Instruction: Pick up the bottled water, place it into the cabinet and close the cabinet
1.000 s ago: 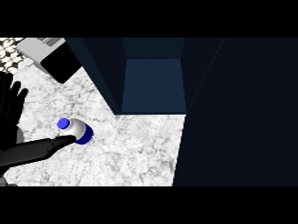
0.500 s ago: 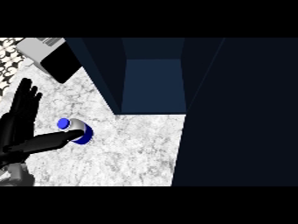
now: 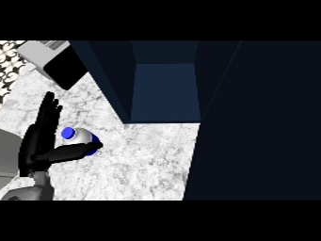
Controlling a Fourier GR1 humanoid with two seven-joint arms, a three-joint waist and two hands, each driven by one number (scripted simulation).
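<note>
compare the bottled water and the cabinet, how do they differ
The bottled water is small and white with a blue cap; the cabinet is large and dark blue. The bottled water sits beside the left robot hand; the cabinet stands apart from it, open. Both are on the marble counter.

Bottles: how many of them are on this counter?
1. The white bottled water with a blue cap sits on the marbled white counter, left of the open dark-blue cabinet, beside the black left hand. The dark right side could hide more.
</note>
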